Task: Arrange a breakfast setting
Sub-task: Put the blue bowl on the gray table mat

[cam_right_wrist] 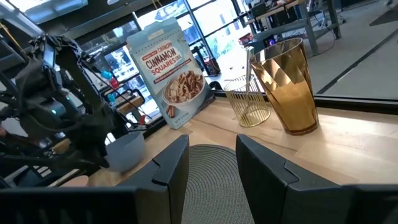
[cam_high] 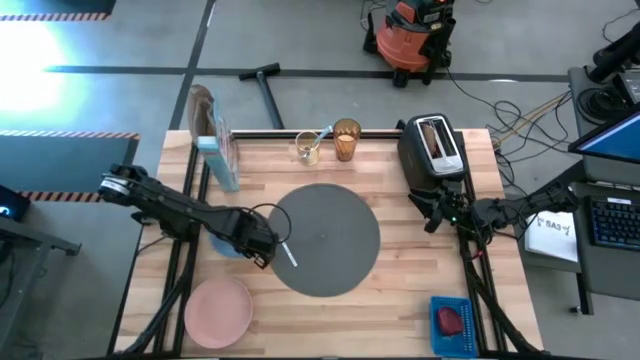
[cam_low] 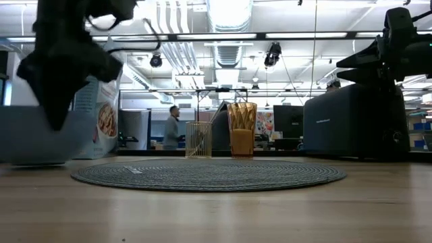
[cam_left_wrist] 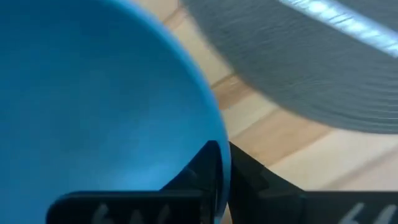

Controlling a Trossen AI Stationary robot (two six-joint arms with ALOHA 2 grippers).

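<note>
Bowl (cam_left_wrist: 99, 106) rim pinched, left gripper (cam_left_wrist: 221, 168) covering

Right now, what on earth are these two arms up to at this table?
They are laying out a breakfast setting. The left gripper is shut on the rim of the small blue bowl, just beside the round grey mat in the middle of the table. The mat has no dishes on it yet. The pink plate waits at the near left corner, the amber tumbler at the far edge. The right gripper hangs open next to the black toaster, holding nothing.
</note>
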